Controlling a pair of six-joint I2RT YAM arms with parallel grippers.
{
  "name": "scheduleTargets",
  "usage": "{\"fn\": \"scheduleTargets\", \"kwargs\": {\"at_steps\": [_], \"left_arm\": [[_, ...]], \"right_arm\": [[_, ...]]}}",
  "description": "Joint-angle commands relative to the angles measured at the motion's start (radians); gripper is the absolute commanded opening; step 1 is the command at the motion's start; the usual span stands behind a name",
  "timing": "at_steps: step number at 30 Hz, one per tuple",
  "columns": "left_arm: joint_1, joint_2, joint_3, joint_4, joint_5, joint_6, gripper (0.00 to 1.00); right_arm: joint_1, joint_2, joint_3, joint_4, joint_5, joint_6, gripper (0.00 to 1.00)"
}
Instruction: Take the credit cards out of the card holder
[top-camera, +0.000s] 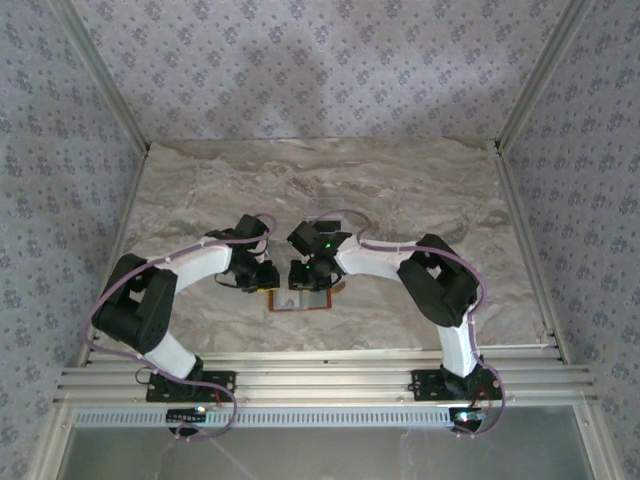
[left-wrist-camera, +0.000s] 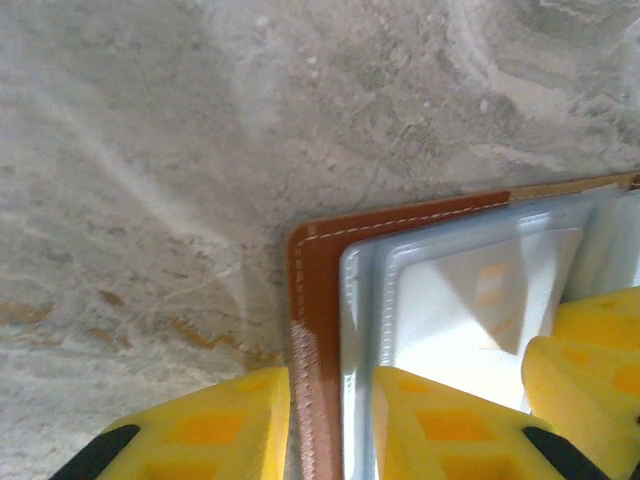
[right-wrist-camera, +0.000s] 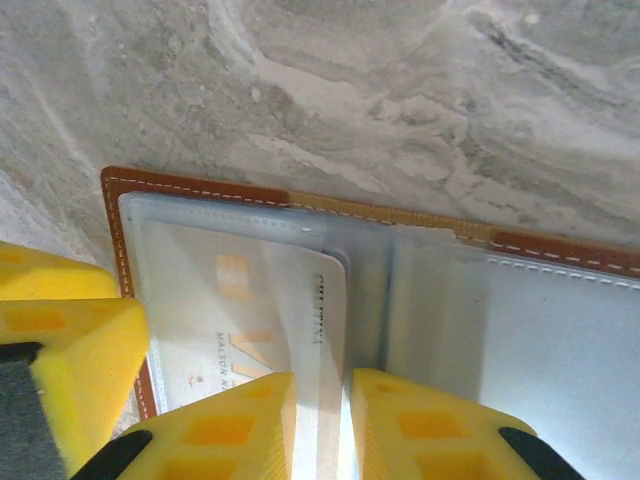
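Extracting the whitish-silver credit card (right-wrist-camera: 250, 320) is, in our judgement, the step in hand, and it has barely begun. The card holder (right-wrist-camera: 200, 186) lies open and flat on the marbled surface (left-wrist-camera: 150, 150), lining upward. The card sits under the clear pocket of one half, wholly within the holder's outline, with its long free edge running beside the holder's fold.

Jaw state:
- Right gripper (right-wrist-camera: 322, 378): the jaws stand narrowly parted and grasp nothing. One tip comes down over the card, the other just beyond the card's free edge, on the fold side.
- Left gripper (left-wrist-camera: 330, 378): the jaws are likewise released, slightly apart. They straddle the holder's outer stitched edge, one tip over the lining and the other over the surface just outside the holder.

We cannot tell whether any tip bears down on the holder.

Next move, as we judge it: the left gripper pins the holder so that it cannot slide, and the right gripper drags the card toward the pocket mouth, which we take to be on the fold side. Once an edge stands proud of the pocket, the jaws can close on it. The card is thin and flat, so a pinch from above is likely to slip.

Arm pose: both arms are folded, with their elbows swung outward from the holder. The forearms converge on it, and the wrists pitch down so that the grippers stand side by side over it.
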Motion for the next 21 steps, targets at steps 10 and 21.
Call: {"fn": "scheduleTargets", "kwargs": {"at_steps": [10,21], "left_arm": [[-0.008,-0.023,0.009,-0.011,0.057,-0.009,0.23],[-0.015,-0.016,0.007,0.012,0.073,-0.022,0.22]], "right_arm": [[0.008,-0.074,0.010,-0.089,0.050,-0.013,0.24],[0.012,-0.037,0.008,-0.053,-0.006,-0.008,0.24]]}}
